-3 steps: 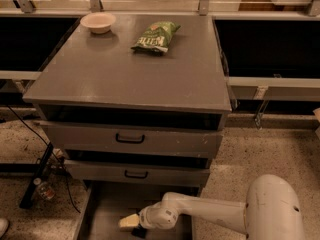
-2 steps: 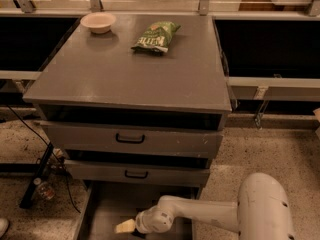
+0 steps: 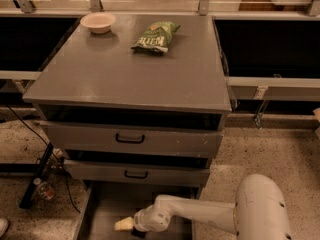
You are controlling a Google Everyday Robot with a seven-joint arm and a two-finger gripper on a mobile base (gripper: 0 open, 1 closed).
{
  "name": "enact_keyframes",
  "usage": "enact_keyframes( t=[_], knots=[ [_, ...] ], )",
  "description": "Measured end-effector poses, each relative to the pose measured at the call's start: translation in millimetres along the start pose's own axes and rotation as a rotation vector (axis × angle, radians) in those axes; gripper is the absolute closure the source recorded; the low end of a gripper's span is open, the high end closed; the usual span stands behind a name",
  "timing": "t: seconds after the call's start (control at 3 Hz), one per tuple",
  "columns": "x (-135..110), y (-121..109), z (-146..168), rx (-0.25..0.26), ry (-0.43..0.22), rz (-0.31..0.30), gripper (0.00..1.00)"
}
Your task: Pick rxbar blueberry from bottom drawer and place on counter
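The bottom drawer (image 3: 106,207) is pulled out under the cabinet, and its grey floor shows. My gripper (image 3: 124,225) reaches into it from the right on the white arm (image 3: 200,214), low over the floor near the drawer's front. The rxbar blueberry is hidden from this view. The counter (image 3: 125,79) is the broad grey top of the cabinet, well above the gripper.
A green chip bag (image 3: 156,35) and a small pale bowl (image 3: 98,22) lie at the back of the counter. Two upper drawers with black handles (image 3: 130,138) overhang the open drawer. Cables and a bottle (image 3: 44,189) lie on the floor to the left.
The gripper has shifted slightly left and down inside the bottom drawer. The arm's elbow swung a little with it. Nothing on the counter moved.
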State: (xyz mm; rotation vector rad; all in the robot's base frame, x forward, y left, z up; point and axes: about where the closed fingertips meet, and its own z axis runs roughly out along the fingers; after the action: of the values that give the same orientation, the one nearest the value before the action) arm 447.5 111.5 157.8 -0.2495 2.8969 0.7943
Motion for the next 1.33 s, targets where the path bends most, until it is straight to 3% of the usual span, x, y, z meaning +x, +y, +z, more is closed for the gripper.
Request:
enact_keyframes(
  t=[0.33,1.33],
  knots=[
    [-19,3,13,0.074,-0.049,0.031,0.00],
    [-28,-12,48,0.112,0.030,0.100,0.00]
  ],
)
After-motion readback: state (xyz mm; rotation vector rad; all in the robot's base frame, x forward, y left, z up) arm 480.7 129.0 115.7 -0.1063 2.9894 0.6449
